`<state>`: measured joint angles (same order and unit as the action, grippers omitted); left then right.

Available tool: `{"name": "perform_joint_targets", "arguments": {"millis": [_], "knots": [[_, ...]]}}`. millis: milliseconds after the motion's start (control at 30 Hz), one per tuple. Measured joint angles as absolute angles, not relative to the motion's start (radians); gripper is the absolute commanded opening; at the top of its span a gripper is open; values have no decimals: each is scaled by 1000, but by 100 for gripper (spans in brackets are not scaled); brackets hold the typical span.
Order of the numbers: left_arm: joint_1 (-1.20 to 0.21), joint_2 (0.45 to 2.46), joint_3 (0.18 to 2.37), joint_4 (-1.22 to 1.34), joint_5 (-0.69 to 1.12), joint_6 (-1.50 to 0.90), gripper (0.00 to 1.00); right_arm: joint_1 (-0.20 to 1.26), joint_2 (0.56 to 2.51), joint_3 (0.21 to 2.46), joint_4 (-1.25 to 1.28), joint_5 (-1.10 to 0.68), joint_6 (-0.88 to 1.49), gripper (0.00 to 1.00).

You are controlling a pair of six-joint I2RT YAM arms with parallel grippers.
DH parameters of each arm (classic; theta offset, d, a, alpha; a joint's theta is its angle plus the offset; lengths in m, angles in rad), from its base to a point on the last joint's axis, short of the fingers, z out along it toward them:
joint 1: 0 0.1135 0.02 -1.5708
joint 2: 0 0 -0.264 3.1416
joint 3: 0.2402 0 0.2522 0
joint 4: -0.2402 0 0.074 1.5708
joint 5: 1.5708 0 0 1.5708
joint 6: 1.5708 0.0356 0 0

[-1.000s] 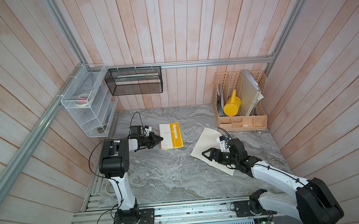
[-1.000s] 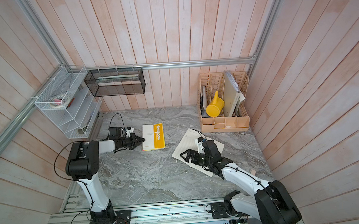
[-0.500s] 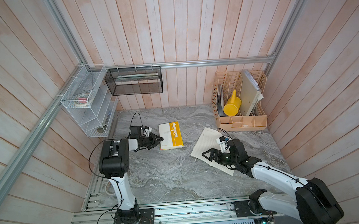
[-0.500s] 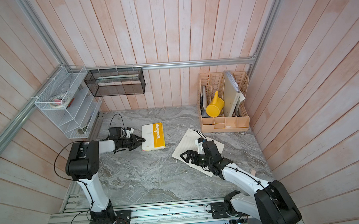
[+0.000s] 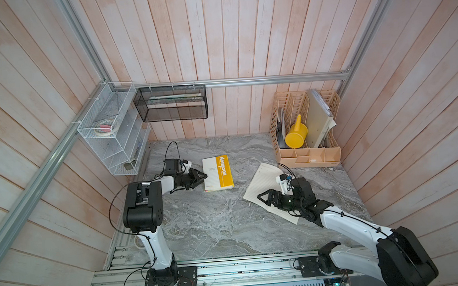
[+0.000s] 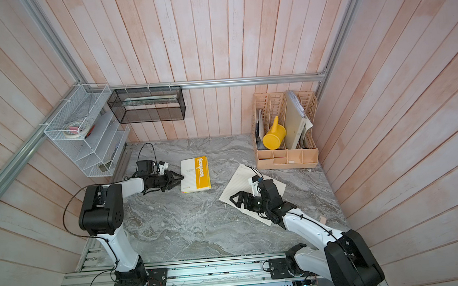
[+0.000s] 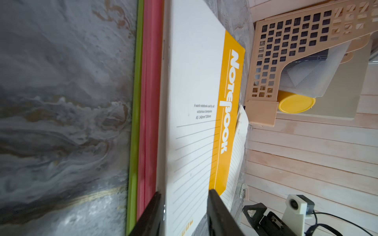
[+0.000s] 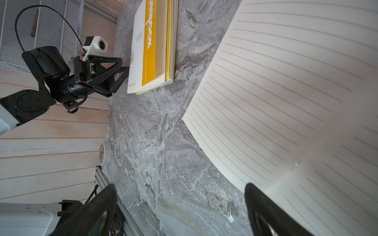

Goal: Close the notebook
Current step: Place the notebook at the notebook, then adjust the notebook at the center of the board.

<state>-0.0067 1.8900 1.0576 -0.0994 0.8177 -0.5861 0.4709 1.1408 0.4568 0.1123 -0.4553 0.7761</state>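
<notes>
Grey marble table (image 5: 214, 231), both arms reaching in from the front edge.

Peach file rack (image 5: 309, 155) stands in the back right corner. Not part of the job.

Loose lined sheet (image 5: 260, 180) lies on the right half of the table, just in front of the rack, with a crease down its middle. The right arm lies over part of it.

Notebook (image 5: 218, 173) lies flat left of the table's middle, nearer the back edge than the front. The white and yellow cover faces up with its title showing. In the left wrist view the cover (image 7: 196, 81) lies flat on pink and green page edges, with no gap that I can make out. It looks shut to me.

Right gripper (image 5: 261, 197) sits low over the lined sheet, well apart from the notebook. Its jaws are spread wide and hold nothing.

Left gripper (image 5: 204, 175) is at the notebook's left edge. Its jaws are partly spread, and one fingertip (image 7: 214, 206) lies over the cover's edge. I cannot tell whether it touches the cover.

Step in hand, as I judge it: the closing looks done and this is the let-go.

Next move calls for drawing the left gripper straight back toward the left edge, with jaws clear of the cover so it does not lift or slide.
</notes>
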Motion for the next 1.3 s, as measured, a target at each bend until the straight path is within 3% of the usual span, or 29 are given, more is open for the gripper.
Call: {"name": "perform_joint_targets", "arguments": {"millis": [500, 767, 1300], "knots": [[-7, 1847, 1108, -260, 636, -501, 41, 475, 1141, 455, 113, -463, 776, 98], [-14, 1840, 1108, -284, 564, -478, 27, 477, 1150, 454, 123, -469, 776, 98], [-99, 1903, 1178, -358, 414, -459, 25, 482, 1160, 454, 127, -470, 776, 98]]}}
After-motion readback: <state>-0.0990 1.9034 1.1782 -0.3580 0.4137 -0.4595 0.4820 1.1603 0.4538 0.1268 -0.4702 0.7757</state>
